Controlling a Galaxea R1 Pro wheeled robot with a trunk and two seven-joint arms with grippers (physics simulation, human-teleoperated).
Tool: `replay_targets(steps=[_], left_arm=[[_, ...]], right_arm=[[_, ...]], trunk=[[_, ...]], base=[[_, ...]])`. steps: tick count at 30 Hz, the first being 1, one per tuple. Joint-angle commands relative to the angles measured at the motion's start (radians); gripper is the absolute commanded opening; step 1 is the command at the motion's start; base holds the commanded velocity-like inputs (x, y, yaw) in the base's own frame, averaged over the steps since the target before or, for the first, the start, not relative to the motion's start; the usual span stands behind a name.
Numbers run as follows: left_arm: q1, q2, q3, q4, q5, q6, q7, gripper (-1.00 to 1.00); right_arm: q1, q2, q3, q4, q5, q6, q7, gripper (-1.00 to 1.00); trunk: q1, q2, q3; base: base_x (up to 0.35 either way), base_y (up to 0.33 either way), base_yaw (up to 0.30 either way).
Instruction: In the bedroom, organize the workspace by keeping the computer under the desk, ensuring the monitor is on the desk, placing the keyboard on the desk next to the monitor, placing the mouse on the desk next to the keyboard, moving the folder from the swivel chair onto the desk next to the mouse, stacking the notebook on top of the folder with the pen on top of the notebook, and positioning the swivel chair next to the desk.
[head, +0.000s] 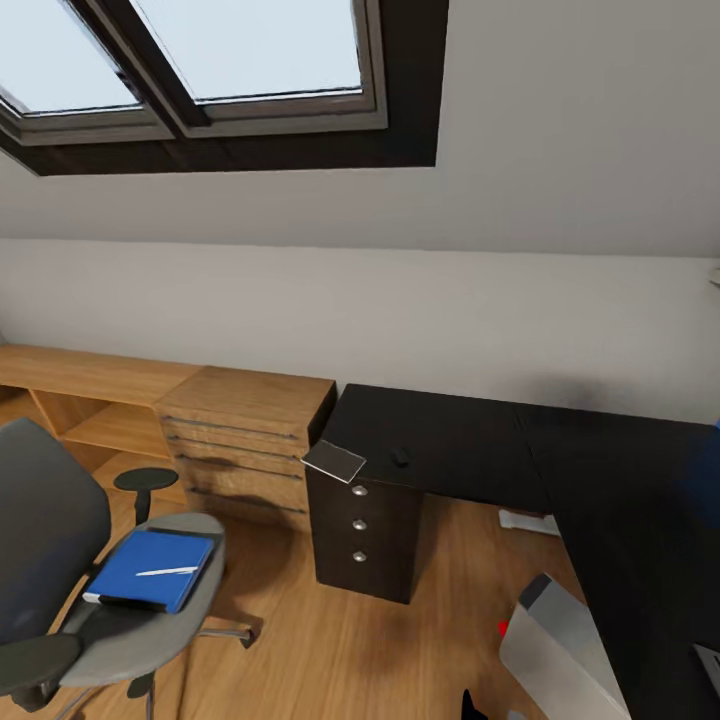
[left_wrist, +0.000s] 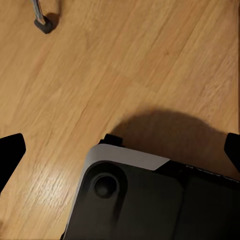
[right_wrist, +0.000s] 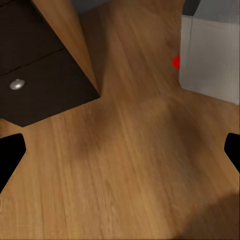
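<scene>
Floor under my pincers: both hang over bare wood, fingertips spread wide, holding nothing.
Computer: beside the desk, partly cropped.
Folder: on the swivel chair, pen atop, awaiting pickup.
Notebook: overhanging the desk corner.
Mouse: just beside.
Monitor, keyboard: I cannot make them out.

The black desk carries the grey notebook at its left corner and the small mouse nearby. On the swivel chair, the blue folder is topped by the pen.
</scene>
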Motion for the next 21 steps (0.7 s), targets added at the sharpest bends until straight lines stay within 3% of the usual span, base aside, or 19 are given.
replay_targets(steps=[1, 4, 9, 10, 11, 13, 15, 16, 17, 18, 21], left_arm=[[-0.001, 0.001, -0.008, 0.0, 0.008, -0.004, 0.007, 1.0], [-0.001, 0.002, -0.007, -0.004, 0.009, -0.009, 0.007, 1.0], [-0.001, 0.003, -0.006, -0.06, 0.01, -0.061, 0.007, 1.0], [-0.001, 0.002, -0.005, -0.155, 0.011, -0.077, 0.007, 1.0], [-0.001, 0.003, -0.004, -0.181, 0.011, -0.077, 0.007, 1.0], [-0.001, 0.002, -0.003, -0.285, 0.012, -0.044, 0.008, 1.0], [0.0, 0.002, -0.002, -0.399, 0.012, 0.058, 0.009, 1.0], [0.0, 0.002, -0.002, -0.433, 0.013, 0.094, 0.009, 1.0], [0.0, 0.004, -0.001, -0.546, 0.016, 0.216, 0.009, 1.0], [0.001, 0.006, 0.011, -0.872, 0.042, 0.542, 0.015, 1.0], [0.0, 0.004, 0.04, -1.029, 0.059, 0.673, 0.017, 1.0]], right_arm=[[-0.001, 0.001, -0.004, -0.003, -0.001, -0.003, 0.004, 1.0], [-0.001, 0.001, -0.002, -0.022, 0.001, -0.003, 0.007, 1.0], [-0.002, 0.002, 0.001, -0.172, 0.005, 0.01, 0.003, 1.0], [-0.002, 0.003, 0.011, -0.276, 0.034, 0.053, -0.019, 1.0], [-0.002, 0.003, 0.014, -0.303, 0.045, 0.072, -0.031, 1.0], [-0.002, 0.004, 0.02, -0.437, 0.099, 0.196, -0.117, 1.0], [-0.002, 0.004, 0.023, -0.596, 0.146, 0.357, -0.224, 1.0], [-0.002, 0.004, 0.023, -0.636, 0.155, 0.4, -0.249, 1.0], [-0.004, 0.004, 0.024, -0.75, 0.174, 0.535, -0.315, 1.0], [-0.076, 0.003, 0.025, -0.895, 0.192, 0.875, -0.409, 1.0], [-0.191, 0.003, 0.025, -0.903, 0.195, 0.975, -0.425, 1.0]], trunk=[[0.001, -0.001, -0.001], [0.001, -0.001, -0.001], [0.001, -0.001, -0.001], [0.001, -0.001, -0.001], [0.001, -0.001, -0.001], [0.001, -0.001, -0.001], [0.001, -0.001, -0.001], [0.001, -0.001, -0.001], [0.001, -0.001, -0.001], [0.001, -0.001, -0.001], [0.001, -0.001, -0.001]], base=[[0.338, 0.0, 0.0], [0.337, -0.004, 0.0], [0.167, -0.043, 0.0], [0.036, -0.01, 0.0], [0.028, -0.008, 0.0], [0.015, -0.004, 0.0], [0.006, -0.002, 0.0], [0.004, -0.001, 0.0], [0.002, -0.001, 0.0], [0.0, 0.0, 0.0], [0.0, 0.0, 0.0]])
